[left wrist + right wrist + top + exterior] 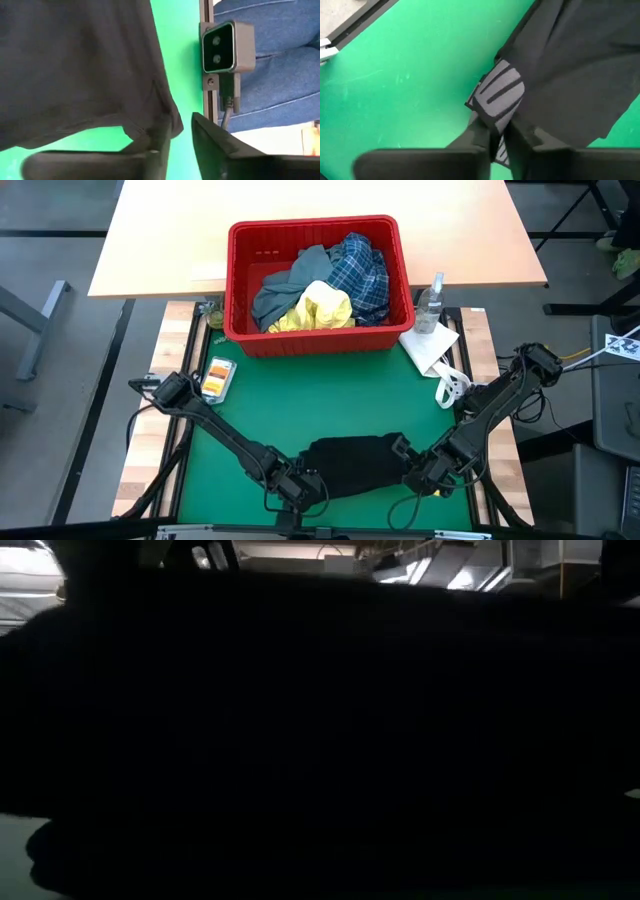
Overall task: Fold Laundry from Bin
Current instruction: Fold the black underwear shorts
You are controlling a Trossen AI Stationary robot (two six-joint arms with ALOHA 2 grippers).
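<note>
The dark navy garment (352, 465) hangs above the green mat (330, 395) near the table's front edge. It fills nearly all of the low view (320, 740). My left gripper (181, 145) stands open at the garment's near left corner (167, 122). My right gripper (499, 142) is at the garment's near right end, shut on a grey striped band (501, 95). The red bin (318, 230) stands at the far side and holds a yellow piece (318, 308), a blue-white plaid shirt (360, 268) and a grey-blue piece (285, 288). My left gripper has one finger (159, 147) against the garment's corner (167, 122); nothing sits between the two fingers. My right gripper pinches the grey striped band (502, 117) at the garment's edge between its two fingers, coming steeply from above. The cloth beside it hangs above the mat.
A spray bottle (432, 302), a white paper towel (430, 345) and a white object (452, 387) lie right of the bin. An orange packet (217, 377) lies at the mat's left. The low camera (218, 47) sits at the front edge, with a person's jeans (272, 65) beyond.
</note>
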